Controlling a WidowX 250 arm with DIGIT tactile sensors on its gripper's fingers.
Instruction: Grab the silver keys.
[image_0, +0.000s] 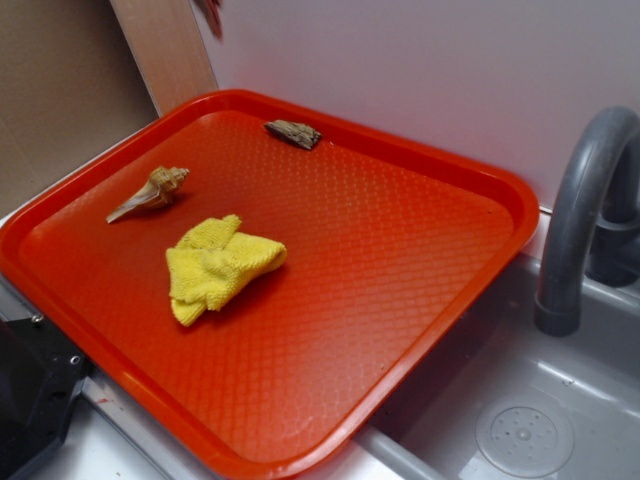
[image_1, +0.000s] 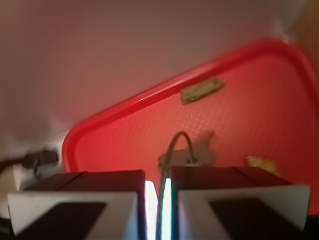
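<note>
In the wrist view my gripper (image_1: 159, 200) is shut on the thin wire ring (image_1: 175, 142) of the silver keys (image_1: 196, 154). The ring runs down into the narrow gap between the two fingers. The flat keys hang just beyond the fingertips, above the red tray (image_1: 125, 107), blurred. The exterior view does not show the gripper; only the tip of the keys shows at its top edge, left of centre.
On the red tray (image_0: 400, 260) lie a yellow cloth (image_0: 215, 265), a tan seashell (image_0: 150, 192) and a brown wood scrap (image_0: 293, 133). A grey faucet (image_0: 580, 200) and sink (image_0: 520, 420) are at the right. A white wall stands behind.
</note>
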